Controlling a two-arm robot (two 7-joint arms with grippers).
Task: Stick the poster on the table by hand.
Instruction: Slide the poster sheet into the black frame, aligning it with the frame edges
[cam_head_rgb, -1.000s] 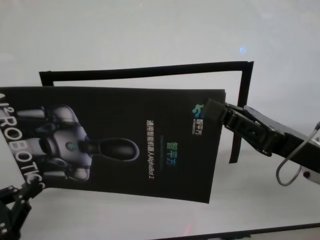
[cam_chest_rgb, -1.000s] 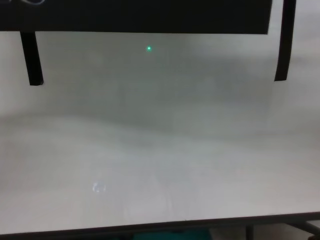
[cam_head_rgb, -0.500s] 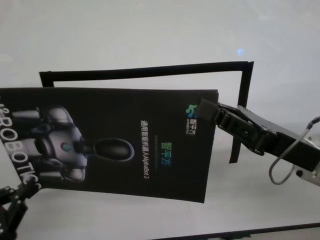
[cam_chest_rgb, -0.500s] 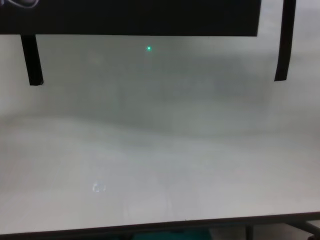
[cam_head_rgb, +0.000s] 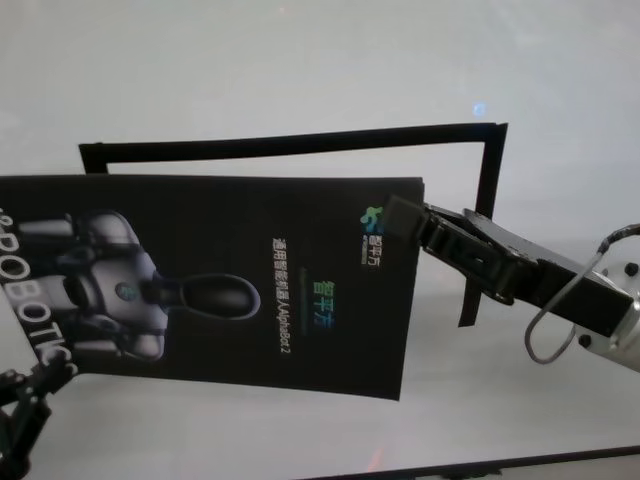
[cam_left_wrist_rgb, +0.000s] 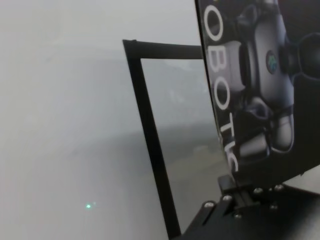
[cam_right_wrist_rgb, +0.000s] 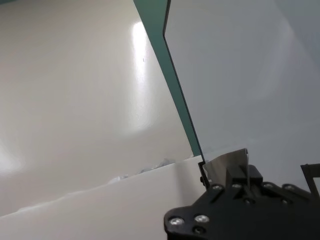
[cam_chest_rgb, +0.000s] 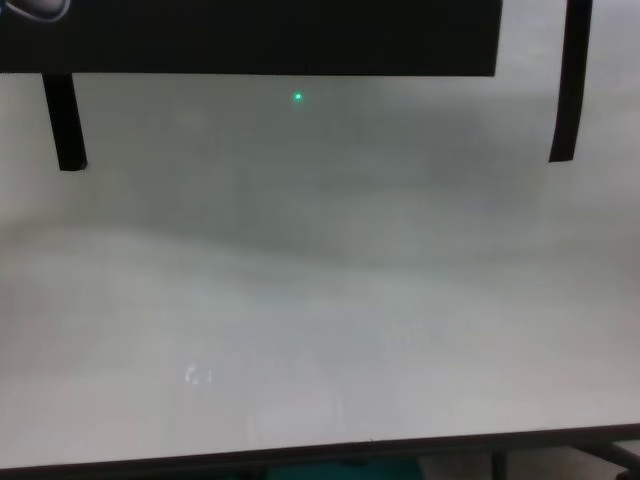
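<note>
The black poster (cam_head_rgb: 220, 280) with the grey-white robot image hangs level above the white table (cam_head_rgb: 300, 60). My right gripper (cam_head_rgb: 398, 216) is shut on its upper right corner. My left gripper (cam_head_rgb: 45, 378) is shut on its lower left corner, by the white letters. In the left wrist view the poster (cam_left_wrist_rgb: 260, 90) runs into the left gripper (cam_left_wrist_rgb: 234, 184). In the right wrist view the right gripper (cam_right_wrist_rgb: 227, 170) pinches a pale sheet corner. The chest view shows only the poster's lower edge (cam_chest_rgb: 250, 35).
Narrow black tape strips (cam_head_rgb: 290, 143) lie on the table as a three-sided frame behind the poster. Its side strips show in the chest view (cam_chest_rgb: 65, 120) and in the left wrist view (cam_left_wrist_rgb: 150, 135). A small green light dot (cam_chest_rgb: 297, 97) sits on the table. The table's dark front edge (cam_chest_rgb: 320, 452) is near.
The poster and my right gripper have moved to the left, so the poster's right edge now stands farther from the right tape strip. My left gripper has shifted left with it.
</note>
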